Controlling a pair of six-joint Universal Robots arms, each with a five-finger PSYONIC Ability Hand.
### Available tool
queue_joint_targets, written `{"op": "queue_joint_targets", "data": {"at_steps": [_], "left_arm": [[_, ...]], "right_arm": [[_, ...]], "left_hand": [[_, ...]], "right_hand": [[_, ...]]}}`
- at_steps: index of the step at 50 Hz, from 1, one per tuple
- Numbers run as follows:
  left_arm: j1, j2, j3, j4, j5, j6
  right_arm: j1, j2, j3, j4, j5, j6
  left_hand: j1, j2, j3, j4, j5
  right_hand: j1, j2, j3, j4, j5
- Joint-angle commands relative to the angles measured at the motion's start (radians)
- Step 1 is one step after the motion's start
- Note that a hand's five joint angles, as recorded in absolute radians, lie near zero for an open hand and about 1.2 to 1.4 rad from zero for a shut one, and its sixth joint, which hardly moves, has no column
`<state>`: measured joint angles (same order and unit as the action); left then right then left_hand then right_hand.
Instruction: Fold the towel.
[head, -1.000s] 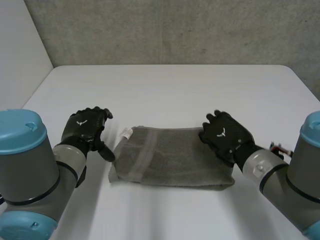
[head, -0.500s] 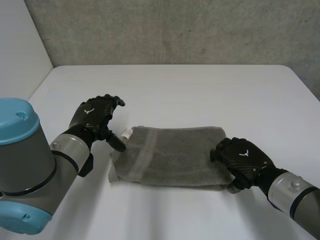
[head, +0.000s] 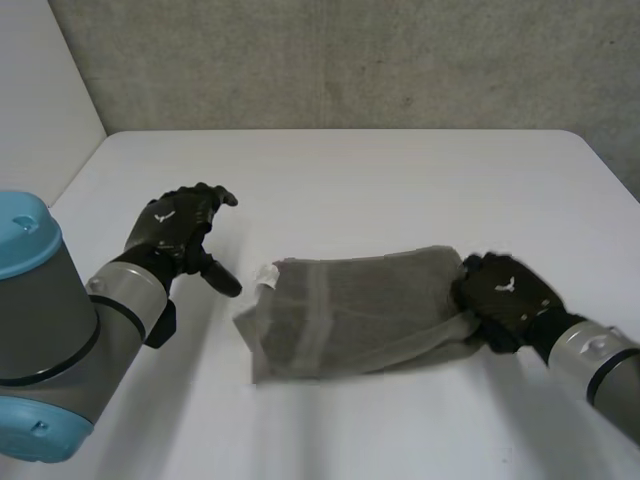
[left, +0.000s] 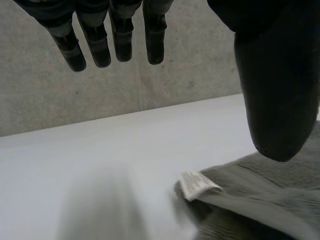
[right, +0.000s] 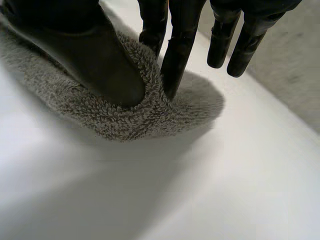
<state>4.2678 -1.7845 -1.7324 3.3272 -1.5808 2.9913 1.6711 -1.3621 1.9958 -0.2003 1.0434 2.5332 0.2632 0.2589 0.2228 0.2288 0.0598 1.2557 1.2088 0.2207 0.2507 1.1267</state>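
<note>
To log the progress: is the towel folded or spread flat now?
Folded: the towel lies on the table as a thick, layered strip, and the right hand pinches one end.

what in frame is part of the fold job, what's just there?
Job:
towel, lying folded
right hand, pinching one end of the towel
left hand, open, beside its other end

Not job:
table, white, under the towel
wall, grey, behind the table

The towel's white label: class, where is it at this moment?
In the head view, the white label sticks out at the left end of the towel, close to the left hand.
</note>
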Motion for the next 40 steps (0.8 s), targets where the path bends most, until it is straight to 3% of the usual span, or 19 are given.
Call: {"op": "queue_joint_targets", "data": {"at_steps": [1,4,6,10,12,17,24,34,35,36,40], "left_arm": [[0.033,0.037,-0.004,0.000,0.001,0.000],[0.044,0.049,-0.004,0.000,-0.001,0.000],[0.049,0.053,-0.004,0.000,-0.001,0.000],[0.061,0.066,-0.004,0.000,-0.004,-0.002],[0.072,0.072,-0.004,0.000,-0.004,-0.002],[0.112,0.099,-0.004,0.000,-0.007,-0.003],[0.181,0.138,0.005,-0.002,-0.001,-0.043],[0.176,0.135,0.011,0.000,0.004,-0.066],[0.172,0.135,0.013,0.000,0.005,-0.066],[0.172,0.135,0.013,0.000,0.005,-0.066],[0.162,0.125,0.024,0.005,0.005,-0.066]], "right_arm": [[-0.010,-0.060,-0.123,0.119,-0.006,-0.168],[0.050,-0.060,-0.149,0.156,-0.016,-0.188],[0.207,-0.037,-0.192,0.180,-0.005,-0.231],[0.334,0.018,-0.235,0.162,0.003,-0.244],[0.451,0.075,-0.293,0.134,0.035,-0.261],[0.600,0.171,-0.374,0.079,0.110,-0.280],[0.702,0.278,-0.468,0.018,0.141,-0.278],[0.749,0.428,-0.543,-0.005,0.149,-0.277],[0.749,0.431,-0.534,-0.004,0.147,-0.274],[0.746,0.425,-0.522,-0.002,0.145,-0.269],[0.730,0.374,-0.479,0.001,0.142,-0.249]], "left_hand": [[-0.061,-0.057,-0.048,-0.054,-0.033],[-0.061,-0.057,-0.048,-0.054,-0.033],[-0.061,-0.057,-0.048,-0.054,-0.033],[-0.064,-0.060,-0.048,-0.054,-0.036],[-0.064,-0.060,-0.048,-0.054,-0.036],[-0.064,-0.060,-0.048,-0.054,-0.036],[-0.064,-0.060,-0.048,-0.054,-0.036],[-0.064,-0.060,-0.048,-0.054,-0.036],[-0.064,-0.060,-0.048,-0.054,-0.036],[-0.064,-0.060,-0.048,-0.054,-0.036],[-0.064,-0.060,-0.048,-0.054,-0.036]], "right_hand": [[0.141,0.187,-0.046,-0.076,0.095],[0.141,0.187,-0.046,-0.076,0.095],[0.141,0.187,-0.046,-0.076,0.095],[0.141,0.187,-0.046,-0.076,0.095],[0.141,0.187,-0.046,-0.076,0.095],[0.141,0.187,-0.046,-0.076,0.095],[0.141,0.187,-0.046,-0.076,0.095],[0.141,0.187,-0.046,-0.076,0.095],[-0.294,-0.248,-0.046,-0.076,-0.340],[-0.958,-0.912,-0.046,-0.076,-1.004],[-1.081,-1.034,-0.046,-0.076,-1.127]]}}
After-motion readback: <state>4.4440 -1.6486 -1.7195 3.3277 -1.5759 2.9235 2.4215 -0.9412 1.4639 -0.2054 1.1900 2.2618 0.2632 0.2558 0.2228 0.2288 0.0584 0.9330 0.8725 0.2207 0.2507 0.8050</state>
